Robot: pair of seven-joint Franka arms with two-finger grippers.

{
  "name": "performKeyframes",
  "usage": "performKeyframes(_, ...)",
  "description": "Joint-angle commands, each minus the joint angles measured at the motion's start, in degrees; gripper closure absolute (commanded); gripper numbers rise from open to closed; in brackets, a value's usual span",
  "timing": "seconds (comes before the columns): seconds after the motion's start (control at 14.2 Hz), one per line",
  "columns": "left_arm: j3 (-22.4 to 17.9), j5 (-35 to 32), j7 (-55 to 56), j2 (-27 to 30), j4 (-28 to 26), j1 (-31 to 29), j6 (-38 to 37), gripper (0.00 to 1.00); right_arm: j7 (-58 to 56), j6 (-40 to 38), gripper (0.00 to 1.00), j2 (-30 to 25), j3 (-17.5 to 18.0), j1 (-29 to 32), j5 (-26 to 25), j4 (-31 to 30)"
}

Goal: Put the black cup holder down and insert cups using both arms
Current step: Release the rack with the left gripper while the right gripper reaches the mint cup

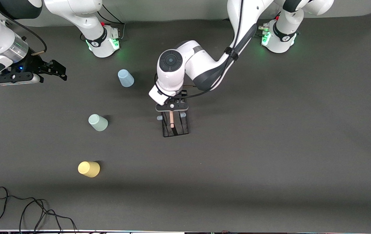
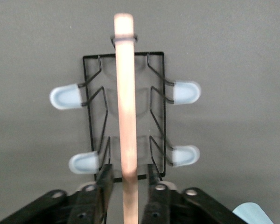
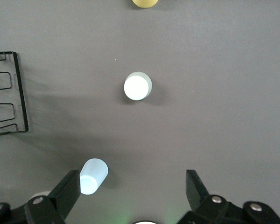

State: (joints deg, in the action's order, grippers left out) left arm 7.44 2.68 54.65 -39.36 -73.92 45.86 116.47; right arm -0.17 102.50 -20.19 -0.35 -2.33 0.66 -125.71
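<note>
Reading across the front view, you first meet the right gripper [image 1: 55, 70], raised over the right arm's end of the table with its fingers [image 3: 67, 189] spread wide and nothing between them; that arm is already moving, its wrist camera looking straight down on the cups, probably so it can drop onto one once the rack is set. Next come the three cups, all standing mouth-down and well apart from each other: the yellow cup [image 1: 89, 169] nearest the front camera, the sage green cup [image 1: 98, 122] farther back, the light blue cup [image 1: 125, 78] farthest. Toward the table's middle rests the black cup holder [image 1: 175, 124], lying on the dark mat [image 1: 270, 146] with its wooden rod handle [image 2: 126, 100] uppermost and its pale-blue-tipped pegs [image 2: 65, 96] sticking out to either side, ready to take cups. The left arm reaches in from its base, elbow bent, wrist pointing straight down, so that the left gripper [image 1: 170, 99] sits over the rack's end farthest from the front camera. Its fingers [image 2: 104, 182] flank the rod with a slight gap on each side, parted rather than pinching, which you may read as the rack having been placed and let go. No cup is on a peg yet.
</note>
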Motion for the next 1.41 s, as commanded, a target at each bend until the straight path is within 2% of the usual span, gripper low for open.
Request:
performKeyframes(0.0, -1.37, -1.36, 0.63, 1.12, 2.29, 0.03, -2.99, 0.0, 1.13, 3.56, 0.0, 4.7, 0.0, -0.22, -1.1, -0.76)
performKeyframes(0.21, -1.2, -1.71, -1.03, 5.85, 2.2, -5.06, -10.98, 0.0, 1.31, 15.92, 0.0, 6.12, 0.0, -0.3, -1.01, -9.69)
performKeyframes(0.35, -1.28, -1.54, -6.63, 10.07, 2.11, -9.36, -19.57, 0.0, 3.14, 25.94, 0.0, 8.74, 0.0, -0.3, -1.1, -15.07)
performKeyframes(0.56, -1.37, -1.89, -22.52, 16.67, 1.85, -17.62, -31.45, 0.0, 3.51, 38.34, 0.0, 18.13, 0.0, -0.3, -1.01, -16.41)
performKeyframes(0.77, -1.46, -2.15, -34.83, 22.12, 1.67, -26.93, -37.0, 0.01, 3.59, 48.81, 0.0, 26.05, 0.0, -0.22, -0.75, -16.58)
performKeyframes(1.06, -1.46, -4.78, -51.37, 26.87, -0.17, -38.71, -39.48, 0.02, 3.68, 56.22, 0.0, 31.52, 0.0, -0.3, -0.22, -16.23)
performKeyframes(1.2, -1.46, -4.79, -54.9, 26.97, -0.87, -43.9, -38.69, 0.01, 3.68, 56.4, 0.0, 32.49, 0.0, -1.26, -0.13, -15.97)
performKeyframes(1.34, -1.46, -4.96, -55.0, 27.58, -4.28, -46.99, -35.89, 0.01, 3.68, 56.66, 0.0, 32.84, 0.0, -1.36, -0.13, -15.88)
